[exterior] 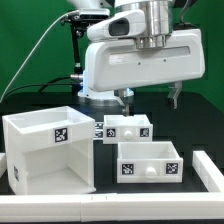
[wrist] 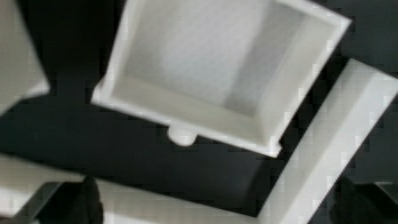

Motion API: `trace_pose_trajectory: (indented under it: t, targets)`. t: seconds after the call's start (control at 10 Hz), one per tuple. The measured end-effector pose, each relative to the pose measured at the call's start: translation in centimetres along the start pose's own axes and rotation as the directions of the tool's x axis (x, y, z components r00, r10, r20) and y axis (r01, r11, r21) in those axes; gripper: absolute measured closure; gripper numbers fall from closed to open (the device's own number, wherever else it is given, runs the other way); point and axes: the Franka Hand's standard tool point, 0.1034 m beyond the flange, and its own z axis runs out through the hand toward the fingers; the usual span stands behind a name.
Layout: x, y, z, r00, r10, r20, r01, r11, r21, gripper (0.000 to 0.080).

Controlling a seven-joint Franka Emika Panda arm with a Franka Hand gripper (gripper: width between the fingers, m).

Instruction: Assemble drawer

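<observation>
Three white parts stood on the black desk (exterior: 200, 135): a large open box (exterior: 48, 150) by the front-left corner, a small drawer (exterior: 130, 130) at mid-desk just beside it, and a second drawer (exterior: 150, 160) with a knob (exterior: 150, 172) nearer the front edge. The hand (exterior: 152, 98) hung above the drawers, fingers apart, holding nothing.

Black table top (exterior: 200, 125) under even, soft light. Behind the table top, a plain green backdrop (exterior: 30, 40) fills the rear. Along the table top's near edge runs a white rail (exterior: 120, 208), turning back at the exterior view's right.
</observation>
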Motion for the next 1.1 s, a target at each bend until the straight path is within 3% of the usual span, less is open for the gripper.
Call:
trace_pose_trajectory:
  t: [0.1,0.2,0.5,0.7,1.0,1.1]
  targets:
    - [-0.2,-0.5,0.7,1.000,0.019,0.006,-0.019,1.000,0.006,0.0150]
    - [0.2,-0.4,0.7,0.999,0.014,-0.044,-0.014,1.000,-0.005,0.0150]
    - [-0.1,-0.5,0.9,0.999,0.017,-0.037,-0.017,1.000,-0.003,0.0150]
    - [-0.8,-1.9,2.5,0.987,0.160,-0.011,-0.160,0.987,0.012,0.0150]
    - [-0.2,-3.2,5.2,0.975,0.220,-0.003,-0.220,0.975,0.022,0.0150]
    - [-0.2,-3.2,5.2,0.976,0.218,-0.002,-0.217,0.976,0.021,0.0150]
